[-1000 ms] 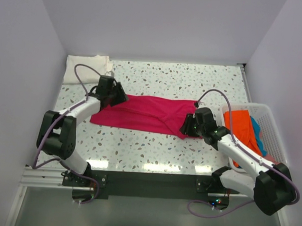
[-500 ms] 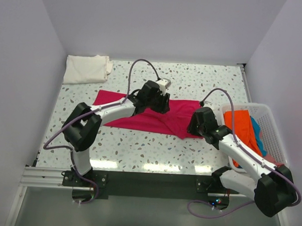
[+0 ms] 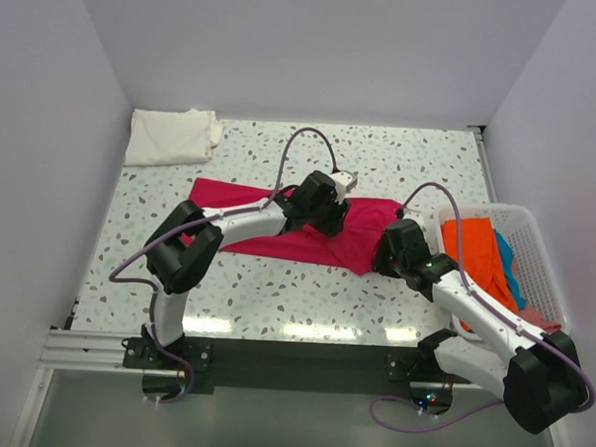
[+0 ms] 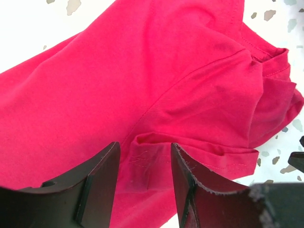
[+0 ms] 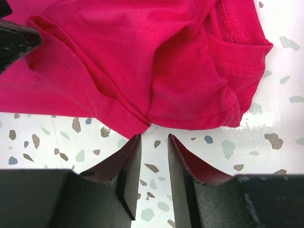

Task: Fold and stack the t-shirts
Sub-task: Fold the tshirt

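The left arm (image 3: 244,221) hides the magenta t-shirt's (image 3: 362,238) middle.

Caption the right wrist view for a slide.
Open right claw poised at the edge of the magenta t-shirt on the speckled table.

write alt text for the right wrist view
A rumpled red shirt lies on a speckled white table, filling the top of the view. The right tool, its fingers slightly apart and holding nothing, points at the shirt's near edge.
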{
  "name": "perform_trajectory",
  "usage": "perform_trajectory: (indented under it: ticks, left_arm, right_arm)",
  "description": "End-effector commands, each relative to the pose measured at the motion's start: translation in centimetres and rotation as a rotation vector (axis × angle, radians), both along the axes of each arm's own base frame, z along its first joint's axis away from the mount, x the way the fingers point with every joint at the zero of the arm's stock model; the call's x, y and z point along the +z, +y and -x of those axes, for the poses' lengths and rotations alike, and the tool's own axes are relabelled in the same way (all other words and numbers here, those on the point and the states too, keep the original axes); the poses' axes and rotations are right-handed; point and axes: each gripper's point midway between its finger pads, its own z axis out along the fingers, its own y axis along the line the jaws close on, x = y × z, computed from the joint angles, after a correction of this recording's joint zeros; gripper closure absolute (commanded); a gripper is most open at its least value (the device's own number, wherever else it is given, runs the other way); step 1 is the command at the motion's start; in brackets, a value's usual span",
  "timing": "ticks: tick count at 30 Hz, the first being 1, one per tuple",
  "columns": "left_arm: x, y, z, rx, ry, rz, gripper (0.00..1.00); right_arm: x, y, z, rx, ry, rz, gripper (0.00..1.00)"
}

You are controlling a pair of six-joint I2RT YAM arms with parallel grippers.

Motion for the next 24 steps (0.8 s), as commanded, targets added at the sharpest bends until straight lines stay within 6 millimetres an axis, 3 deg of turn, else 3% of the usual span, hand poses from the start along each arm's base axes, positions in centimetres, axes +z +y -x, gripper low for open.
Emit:
perform_trajectory:
  ticks: [1,16,24]
  left_arm:
    - [0.6,-0.1,-0.9,0.002,-0.048,-0.008,0.50]
    - [-0.8,-0.2,-0.5,-0.014,-0.028,-0.014,0.52]
    - [-1.2,-0.1,-0.3,-0.012,-0.020,-0.013,0.62]
  right_arm:
    - [0.1,0.0,-0.4,-0.024,-0.026,-0.013,0.67]
    - [-1.2,0.5,-0.8,-0.022,-0.012,-0.021,0.67]
    - [-1.9,1.0,-1.3,-0.020,-0.005,-0.032,0.67]
